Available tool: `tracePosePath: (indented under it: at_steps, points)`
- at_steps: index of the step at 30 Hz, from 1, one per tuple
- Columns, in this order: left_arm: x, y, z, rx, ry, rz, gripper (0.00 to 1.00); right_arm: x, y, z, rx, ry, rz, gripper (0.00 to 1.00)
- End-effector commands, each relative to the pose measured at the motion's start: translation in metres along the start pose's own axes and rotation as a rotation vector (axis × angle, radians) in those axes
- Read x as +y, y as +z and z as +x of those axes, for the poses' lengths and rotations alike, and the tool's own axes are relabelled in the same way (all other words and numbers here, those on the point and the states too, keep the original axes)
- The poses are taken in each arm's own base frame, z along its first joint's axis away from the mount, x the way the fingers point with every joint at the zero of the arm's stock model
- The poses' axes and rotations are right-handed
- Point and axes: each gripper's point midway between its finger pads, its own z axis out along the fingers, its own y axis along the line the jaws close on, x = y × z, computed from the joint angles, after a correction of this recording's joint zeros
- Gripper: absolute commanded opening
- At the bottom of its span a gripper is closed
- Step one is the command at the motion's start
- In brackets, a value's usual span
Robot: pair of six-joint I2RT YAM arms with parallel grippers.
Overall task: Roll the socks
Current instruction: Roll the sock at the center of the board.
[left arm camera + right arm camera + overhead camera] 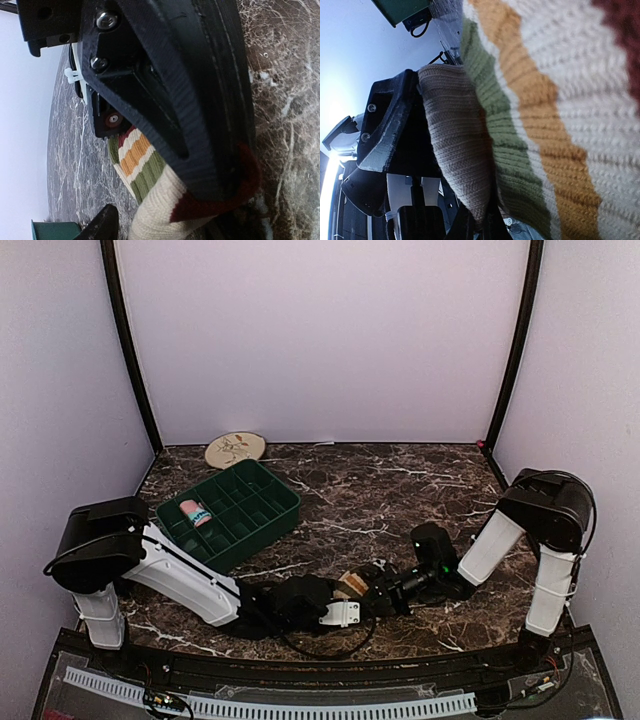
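Observation:
The striped sock [350, 583] lies near the front middle of the table, between both grippers. In the left wrist view its cream body, green and orange stripes and dark red toe [150, 175] sit between the fingers of my left gripper [160, 210]. One wide black finger [200, 150] lies over the toe; the other fingertip [102, 224] stands apart from the cloth, so this gripper is open. My right gripper [487, 230] is shut on the sock's tan cuff fold [460, 140]. The pink sock [195, 512] sits rolled in a compartment of the green tray [262, 502].
The green compartment tray stands at the left middle, just behind the left arm [180, 575]. A round cream plate [235, 449] lies at the back left by the wall. The right arm [490, 545] reaches in from the right. Walls close in three sides.

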Motion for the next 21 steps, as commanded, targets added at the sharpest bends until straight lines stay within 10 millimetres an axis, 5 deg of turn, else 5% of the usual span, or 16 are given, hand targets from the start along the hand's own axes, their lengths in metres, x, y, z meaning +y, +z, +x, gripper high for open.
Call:
tracePosePath:
  at_steps: [1, 21]
  points:
    - [-0.038, 0.001, 0.053, 0.140, 0.065, 0.127, 0.59, -0.005, -0.003, 0.002, 0.005, 0.029, -0.001, 0.00]
    - [-0.046, -0.003, 0.078, 0.177, 0.028, 0.130, 0.57, -0.003, -0.003, 0.003, 0.007, 0.051, -0.004, 0.00]
